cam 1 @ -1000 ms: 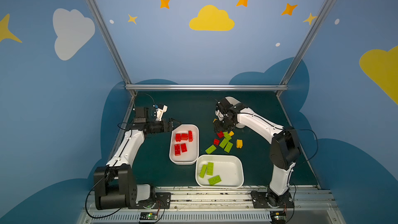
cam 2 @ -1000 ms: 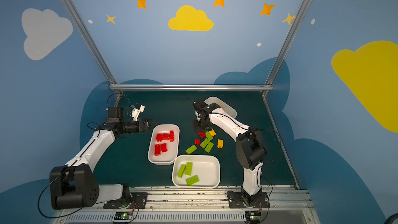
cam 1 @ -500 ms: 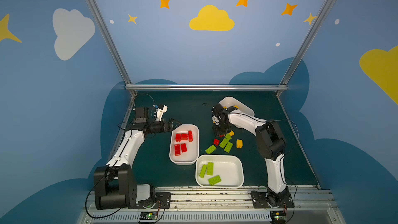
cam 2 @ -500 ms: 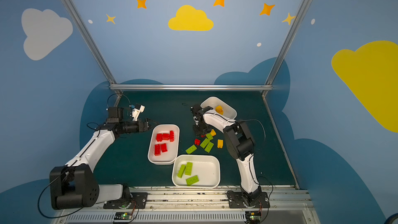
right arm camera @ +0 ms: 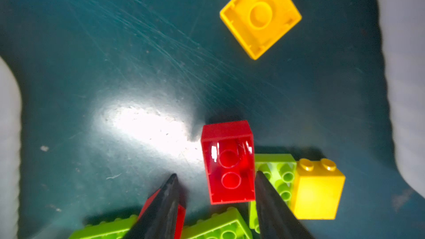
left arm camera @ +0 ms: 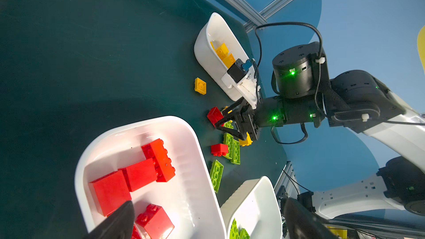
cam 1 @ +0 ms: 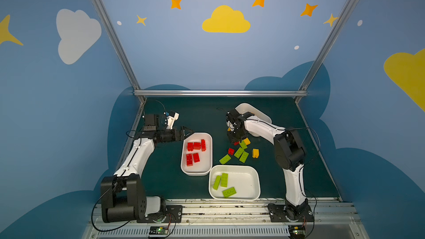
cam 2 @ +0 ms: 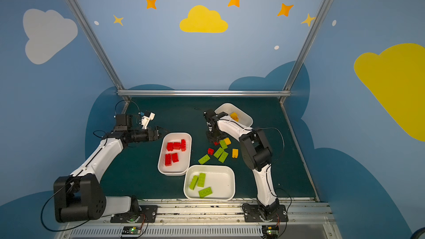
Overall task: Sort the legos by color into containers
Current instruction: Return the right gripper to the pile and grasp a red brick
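My right gripper (right arm camera: 216, 178) points down into the loose legos, jaws open. It straddles a red brick (right arm camera: 230, 164) lying studs-down; one finger sits next to it, the other stands apart. In both top views this gripper (cam 1: 235, 140) (cam 2: 215, 140) hides most of that brick. My left gripper (cam 1: 187, 131) (left arm camera: 209, 203) hangs open and empty over the far end of the container (cam 1: 202, 167) holding several red bricks (cam 1: 196, 145). A second container (cam 1: 247, 180) holds three green bricks (cam 1: 224, 179). The third container (cam 2: 226, 108) holds yellow bricks (cam 2: 234, 116).
Loose on the dark mat lie several green bricks (cam 1: 239, 152), another red brick (cam 1: 231, 151), two yellow bricks (cam 1: 255, 152) (cam 1: 247, 141) and a flat yellow square (right arm camera: 259, 16) upside down. The right arm's elbow (cam 1: 288, 150) stands beside the pile. Walls close in the back and sides.
The right arm's elbow swung forward and down, uncovering the yellow container. Its jaws narrowed around the red brick. The left arm has not moved.
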Available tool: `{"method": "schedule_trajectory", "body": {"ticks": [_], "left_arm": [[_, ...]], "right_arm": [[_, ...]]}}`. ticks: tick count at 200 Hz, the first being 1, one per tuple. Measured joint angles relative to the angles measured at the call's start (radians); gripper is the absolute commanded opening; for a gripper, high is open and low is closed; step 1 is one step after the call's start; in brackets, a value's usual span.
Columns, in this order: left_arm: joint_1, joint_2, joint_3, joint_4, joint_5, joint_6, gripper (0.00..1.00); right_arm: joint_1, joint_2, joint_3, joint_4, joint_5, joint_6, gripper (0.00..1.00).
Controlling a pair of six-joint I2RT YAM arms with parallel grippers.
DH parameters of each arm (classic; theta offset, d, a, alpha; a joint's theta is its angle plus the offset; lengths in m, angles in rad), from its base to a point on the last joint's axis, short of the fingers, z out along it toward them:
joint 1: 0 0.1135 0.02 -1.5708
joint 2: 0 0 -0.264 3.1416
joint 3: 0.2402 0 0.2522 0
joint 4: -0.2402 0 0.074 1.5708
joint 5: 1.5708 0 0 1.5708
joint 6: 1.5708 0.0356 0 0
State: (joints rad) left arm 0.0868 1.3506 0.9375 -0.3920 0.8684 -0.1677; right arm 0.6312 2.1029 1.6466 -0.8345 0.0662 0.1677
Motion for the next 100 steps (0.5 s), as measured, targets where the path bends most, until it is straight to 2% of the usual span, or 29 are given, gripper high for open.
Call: {"method": "schedule_trajectory", "body": {"ticks": [45, 100], "left_arm": [[0.000, 0.006, 0.000, -0.002, 0.000, 0.005, 0.99], [0.000, 0.007, 0.000, -0.004, 0.000, 0.007, 0.99]], "right_arm": [[-0.015, 0.013, 0.008, 0.003, 0.004, -0.019, 0.50], [-0.016, 0.065, 0.023, 0.008, -0.005, -0.035, 0.36]]}}
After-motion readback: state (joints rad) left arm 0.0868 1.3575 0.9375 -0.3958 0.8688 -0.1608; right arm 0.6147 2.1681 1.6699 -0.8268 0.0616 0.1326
